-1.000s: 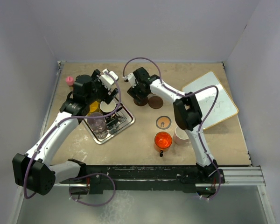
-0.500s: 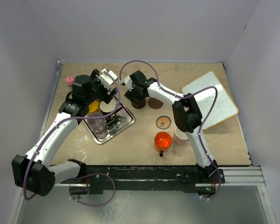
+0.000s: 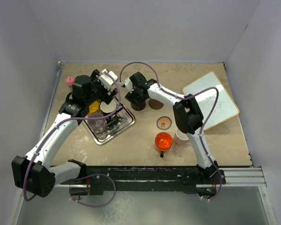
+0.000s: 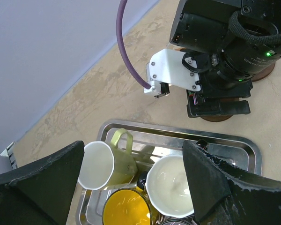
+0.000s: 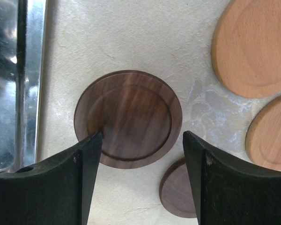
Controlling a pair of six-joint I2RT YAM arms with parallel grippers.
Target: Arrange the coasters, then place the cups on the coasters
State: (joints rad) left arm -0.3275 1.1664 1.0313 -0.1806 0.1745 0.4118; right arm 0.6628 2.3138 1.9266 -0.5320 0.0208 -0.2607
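- Right pincer (image 5: pixel 141 137) spread wide, empty, straddling the dark brown round wooden coaster (image 5: pixel 128 119).
- Coaster flat on desk (image 5: pixel 131 37), rimmed face up.
- Left pincer (image 4: pixel 133 152) wide apart, empty.

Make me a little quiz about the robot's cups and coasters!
1. True or false: the yellow mug stands on a coaster.
2. What shows between the right fingers in the right wrist view? A) dark brown coaster B) pink mug C) whiteboard
3. Fill in: the left fingers above the tray are ___ (open or shut).
Key: 1 false, it sits in the tray; 2 A; 3 open.
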